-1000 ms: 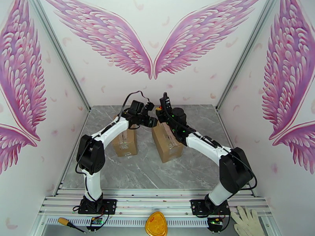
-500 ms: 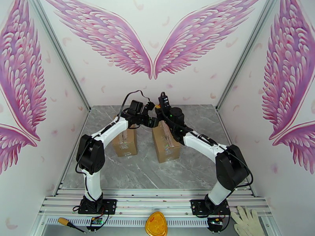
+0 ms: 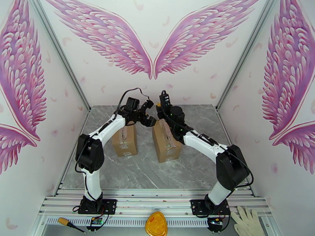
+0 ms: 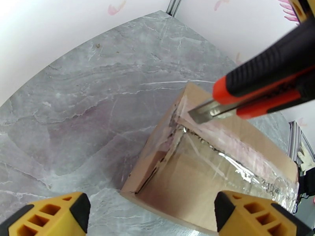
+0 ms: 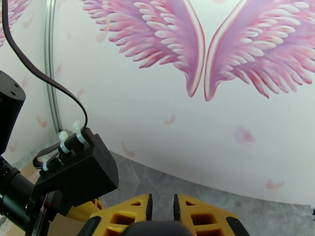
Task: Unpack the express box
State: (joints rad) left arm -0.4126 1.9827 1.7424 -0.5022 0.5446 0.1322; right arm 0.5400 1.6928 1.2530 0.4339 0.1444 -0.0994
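Note:
The express box (image 3: 167, 143) is a brown carton sealed with clear tape, standing mid-table; its taped top (image 4: 220, 162) fills the lower right of the left wrist view. A red and black box cutter (image 4: 267, 81) hangs with its blade over the box's far corner. My right gripper (image 3: 162, 109) is shut on the cutter's black handle (image 5: 157, 228), the yellow fingers (image 5: 122, 215) pressed close on it. My left gripper (image 3: 149, 113) hovers just left of the cutter above the box's far end, wide open and holding nothing, its yellow fingertips (image 4: 51, 215) far apart.
A second taped carton (image 3: 124, 141) stands left of the express box, under my left forearm. The left wrist camera block (image 5: 76, 174) sits close to my right gripper. Off the table's near edge lie a screwdriver (image 3: 67, 223), a yellow object (image 3: 156, 224) and a white glove (image 3: 246, 222).
My left gripper has opened wide and lifted a little off the box top. The right gripper has shifted slightly left and farther back with the cutter, and the box turned slightly.

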